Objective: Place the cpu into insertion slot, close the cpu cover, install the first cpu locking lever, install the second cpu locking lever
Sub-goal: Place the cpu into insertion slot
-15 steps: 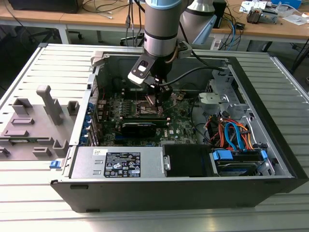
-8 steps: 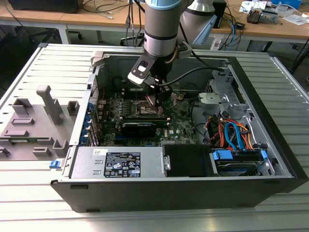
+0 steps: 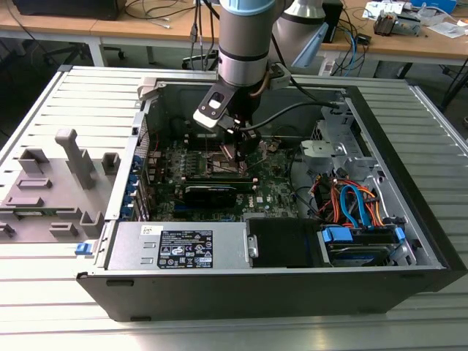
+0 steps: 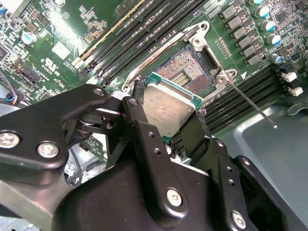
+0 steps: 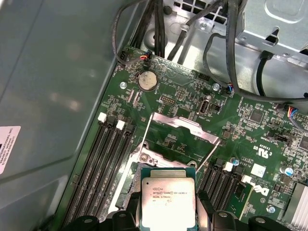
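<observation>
The cpu (image 5: 168, 199), a pale silver square chip, is pinched by its edges between the black fingers (image 4: 139, 127) of my gripper (image 4: 168, 118), which is shut on it. It hangs tilted just above the open insertion slot (image 4: 190, 72), whose gold contact field shows beyond the chip's edge. The cpu cover (image 5: 186, 126) stands swung up past the slot. Two thin locking levers (image 5: 212, 151) are raised beside it, and one (image 4: 250, 103) juts out over the memory slots. In the exterior view my gripper (image 3: 238, 155) is low over the motherboard (image 3: 219, 179).
The motherboard lies inside an open computer case (image 3: 409, 146) on a slatted table. Memory slots (image 5: 98, 163) flank the socket. Cables (image 5: 231, 53) hang near the metal drive cage (image 3: 329, 150). The power supply (image 3: 183, 245) fills only the left part of the case's front. A grey fixture (image 3: 51, 190) stands outside on the exterior view's left.
</observation>
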Available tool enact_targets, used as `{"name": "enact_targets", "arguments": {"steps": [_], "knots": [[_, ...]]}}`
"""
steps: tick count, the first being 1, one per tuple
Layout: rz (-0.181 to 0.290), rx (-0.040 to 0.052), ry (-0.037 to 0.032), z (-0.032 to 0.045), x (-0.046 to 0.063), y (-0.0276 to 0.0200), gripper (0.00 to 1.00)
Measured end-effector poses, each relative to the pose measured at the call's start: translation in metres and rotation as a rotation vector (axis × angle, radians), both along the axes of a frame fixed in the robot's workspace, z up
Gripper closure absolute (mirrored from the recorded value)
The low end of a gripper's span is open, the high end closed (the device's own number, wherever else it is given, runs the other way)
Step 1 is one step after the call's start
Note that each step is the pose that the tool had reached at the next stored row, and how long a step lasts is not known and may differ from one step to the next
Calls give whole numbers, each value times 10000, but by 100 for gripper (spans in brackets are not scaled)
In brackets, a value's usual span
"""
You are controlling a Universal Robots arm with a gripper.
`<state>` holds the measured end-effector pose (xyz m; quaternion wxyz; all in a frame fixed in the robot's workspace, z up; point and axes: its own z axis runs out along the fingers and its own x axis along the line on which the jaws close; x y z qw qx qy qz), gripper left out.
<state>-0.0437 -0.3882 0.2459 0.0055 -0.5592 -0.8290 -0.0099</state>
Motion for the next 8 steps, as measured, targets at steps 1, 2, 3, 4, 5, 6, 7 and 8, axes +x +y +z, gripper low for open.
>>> {"name": "enact_targets", "arguments": {"steps": [1,2,3,4,5,6,7,8], "knots": [[-8,0,1,-1,0,0,45],[-14,0,0,-2,0,0,45],[-19,0,1,-3,0,0,45],[-31,0,1,-4,0,0,45],[-35,0,0,-5,0,0,45],[-40,0,1,-5,0,0,45],[-45,1,1,-6,0,0,45],[-50,1,1,-7,0,0,45]]}}
